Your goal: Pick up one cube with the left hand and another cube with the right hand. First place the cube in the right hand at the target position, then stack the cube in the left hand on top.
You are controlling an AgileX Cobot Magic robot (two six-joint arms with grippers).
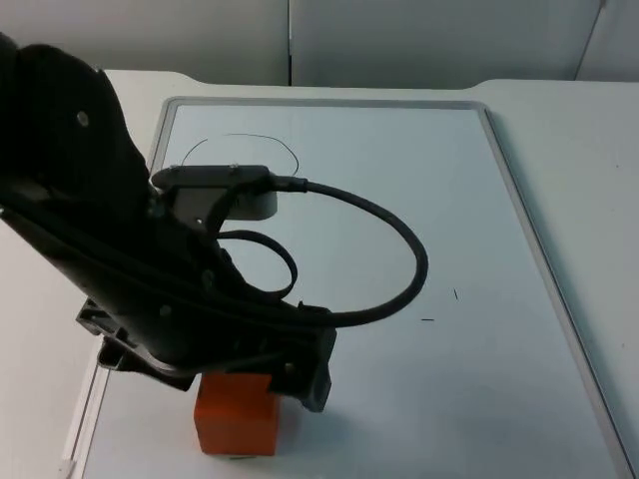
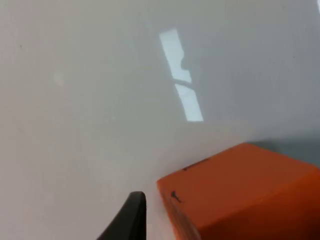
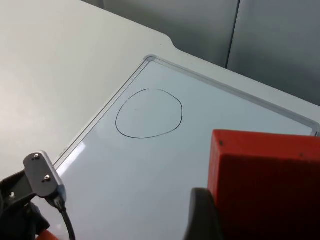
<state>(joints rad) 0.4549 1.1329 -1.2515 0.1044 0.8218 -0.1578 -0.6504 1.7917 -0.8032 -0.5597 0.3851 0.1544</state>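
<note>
orange foam cube (image 1: 238, 413) rests on the whiteboard (image 1: 479, 249) at lower centre of the top view, directly under the left gripper (image 1: 250, 384), which is open. right gripper (image 3: 200, 212) grasps a red cube (image 3: 265, 175), with the drawn circle target (image 3: 149, 113) ahead.

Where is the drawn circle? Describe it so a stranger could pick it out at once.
Start from the whiteboard lying on the white table. Go to its far corner on the left arm's side, near the grey wall: the circle sits there. It is a thin black closed loop, while the board's other pen marks are only short ticks.
</note>
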